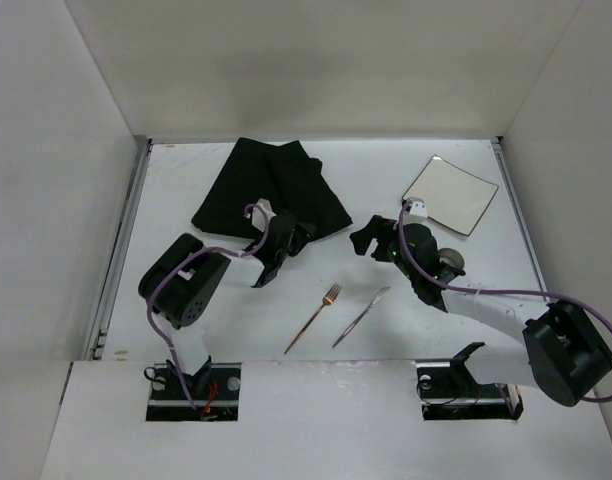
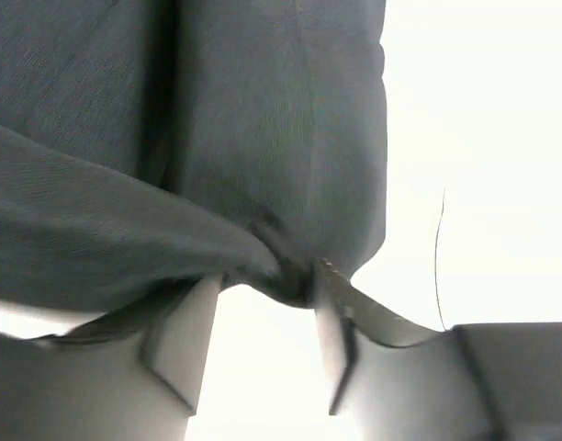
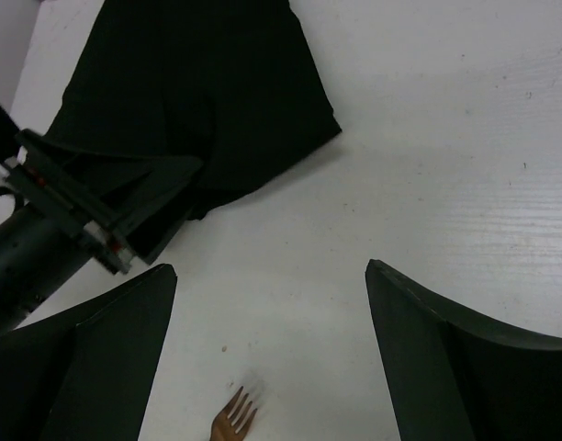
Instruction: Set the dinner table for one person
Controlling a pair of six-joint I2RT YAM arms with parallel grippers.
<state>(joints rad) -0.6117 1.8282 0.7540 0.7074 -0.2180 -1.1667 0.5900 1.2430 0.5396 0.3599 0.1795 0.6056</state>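
The dinner table [image 1: 176,200] is the white surface under everything. A black cloth mat [image 1: 271,190] lies folded at the back middle. My left gripper [image 1: 289,241] is at the mat's near edge; in the left wrist view [image 2: 267,276] its jaws stand apart with a bunched fold of the mat [image 2: 263,138] at their tips. My right gripper [image 1: 369,240] hovers open and empty over bare table [image 3: 270,268], right of the mat [image 3: 198,92]. A copper fork [image 1: 314,318] and a silver knife [image 1: 362,316] lie near the front. A square glossy plate [image 1: 451,193] sits at the back right.
Thin metal rails [image 1: 121,240] run along the table's side edges, with white walls around it. The fork's tines [image 3: 235,415] show at the bottom of the right wrist view, and the left gripper's body [image 3: 88,220] at its left.
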